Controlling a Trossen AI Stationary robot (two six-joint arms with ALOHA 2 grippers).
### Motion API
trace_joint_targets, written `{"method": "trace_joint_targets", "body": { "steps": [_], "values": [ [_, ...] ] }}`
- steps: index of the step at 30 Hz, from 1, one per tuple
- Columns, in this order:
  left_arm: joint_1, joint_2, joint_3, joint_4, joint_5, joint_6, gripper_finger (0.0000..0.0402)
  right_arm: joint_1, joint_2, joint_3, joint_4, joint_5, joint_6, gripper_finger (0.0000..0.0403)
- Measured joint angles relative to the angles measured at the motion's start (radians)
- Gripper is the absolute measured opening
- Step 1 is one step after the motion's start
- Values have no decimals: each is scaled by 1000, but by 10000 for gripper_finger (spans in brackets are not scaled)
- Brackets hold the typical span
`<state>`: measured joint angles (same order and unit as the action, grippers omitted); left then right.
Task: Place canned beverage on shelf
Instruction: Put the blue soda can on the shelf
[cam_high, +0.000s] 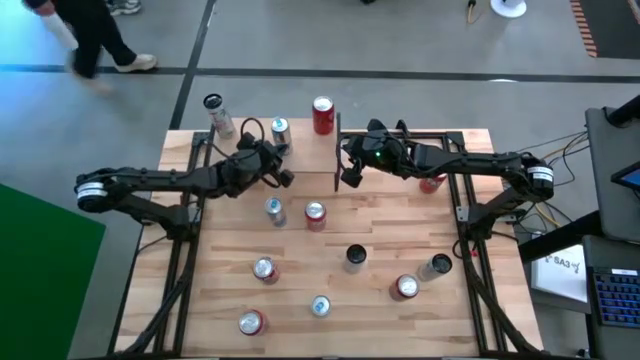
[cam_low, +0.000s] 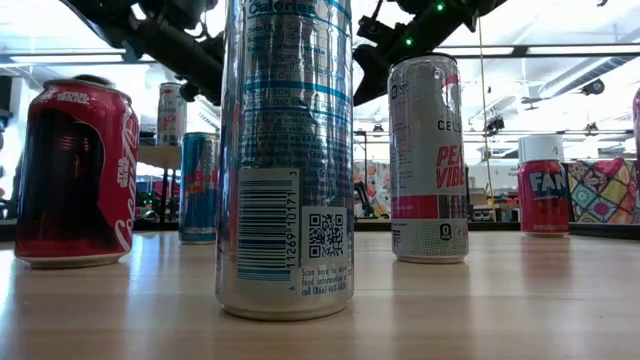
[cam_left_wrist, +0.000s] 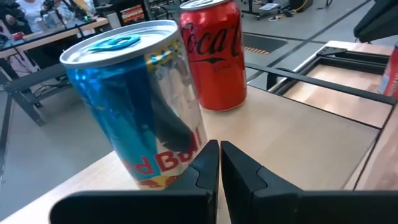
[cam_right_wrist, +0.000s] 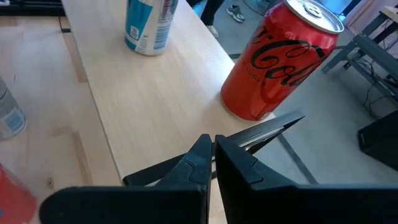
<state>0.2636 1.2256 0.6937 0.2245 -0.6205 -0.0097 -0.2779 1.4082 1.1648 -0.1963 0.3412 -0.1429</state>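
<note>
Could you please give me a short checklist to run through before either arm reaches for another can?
1. Left gripper empty and shut: ok.
2. Right gripper empty and shut: ok.
3. Red cola can upright on the shelf: ok.
4. Blue energy drink can upright on the shelf: ok.
5. Bare shelf space between those two cans: ok.
6. Cans left on the table standing upright: cannot tell for all; the one near the right edge is upright.

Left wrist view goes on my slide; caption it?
Shut left end effector beside a Red Bull can, Coke can behind, both on the shelf.
</note>
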Motion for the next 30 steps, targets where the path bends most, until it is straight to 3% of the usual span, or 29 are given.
{"method": "trace_joint_targets", "body": {
  "steps": [30],
  "values": [
    [103, 26, 0, 0, 1, -1, 0, 0, 0, -1, 0, 0, 29, 12]
  ]
}}
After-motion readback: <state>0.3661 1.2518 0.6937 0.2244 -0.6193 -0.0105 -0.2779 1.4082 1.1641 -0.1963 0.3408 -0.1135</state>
